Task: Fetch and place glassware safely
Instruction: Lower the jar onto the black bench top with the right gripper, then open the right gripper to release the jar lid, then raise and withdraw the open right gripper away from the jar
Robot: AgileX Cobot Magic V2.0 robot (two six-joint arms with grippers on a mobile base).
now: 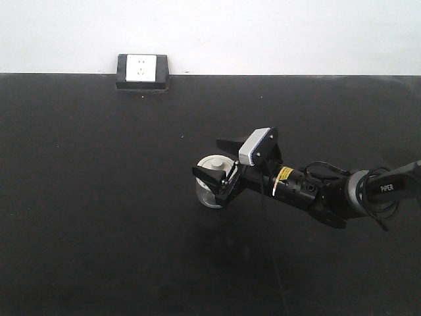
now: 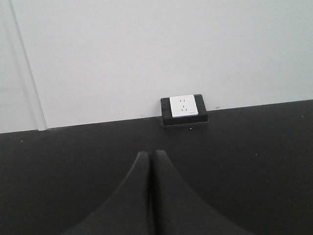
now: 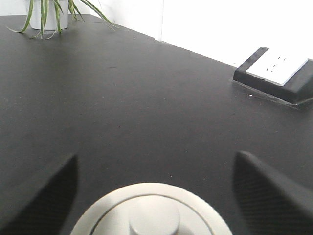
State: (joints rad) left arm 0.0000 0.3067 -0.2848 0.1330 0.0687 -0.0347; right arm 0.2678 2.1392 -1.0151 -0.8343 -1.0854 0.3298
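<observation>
We see a matte black counter (image 1: 99, 217) running to a plain white wall (image 1: 263, 33), a socket (image 1: 142, 71) at its back edge. The glass jar (image 1: 212, 181) stands near the centre, contents indiscernible. Our right claw (image 1: 219, 166) is spread around it; our left claw (image 2: 149, 191) is pressed together.

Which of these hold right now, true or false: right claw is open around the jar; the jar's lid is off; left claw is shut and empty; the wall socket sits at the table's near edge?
1. The right claw is open, with the jar between its fingers: true.
2. The lid is off: false, it sits on the jar.
3. The left claw is shut on nothing: true.
4. The wall socket sits at the near edge: false, it stands at the far edge against the wall.
</observation>
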